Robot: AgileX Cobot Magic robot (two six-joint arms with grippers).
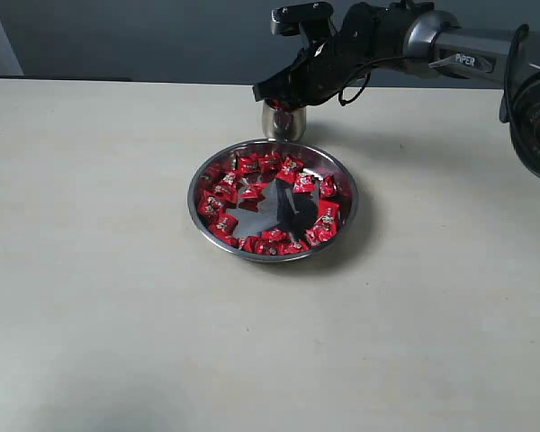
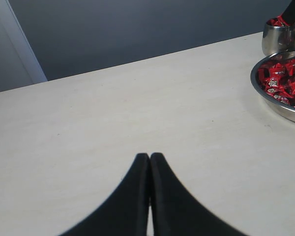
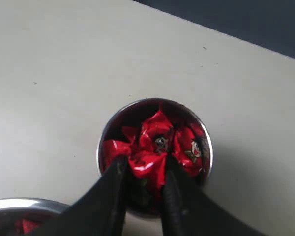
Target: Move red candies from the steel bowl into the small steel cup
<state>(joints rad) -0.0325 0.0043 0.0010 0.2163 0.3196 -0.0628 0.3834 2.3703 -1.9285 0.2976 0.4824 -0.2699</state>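
The steel bowl [image 1: 194, 193] sits mid-table with several red candies [image 1: 252, 171] ringed inside it. Just behind it stands the small steel cup [image 1: 283, 129], holding red candies [image 3: 189, 147]. My right gripper [image 1: 283, 102] hangs directly over the cup's mouth. In the right wrist view this gripper [image 3: 145, 164] is shut on one red candy [image 3: 148, 163], pinched between its black fingers just above the cup's rim [image 3: 101, 147]. My left gripper [image 2: 149, 156] is shut and empty, high over bare table well to the left of the bowl [image 2: 280, 110] and cup [image 2: 275, 42].
The pale tabletop [image 1: 90, 270] spreads widely left of and in front of the bowl. The right arm [image 1: 450, 49] reaches in from the back right. A dark wall runs behind the table's far edge [image 1: 117, 81].
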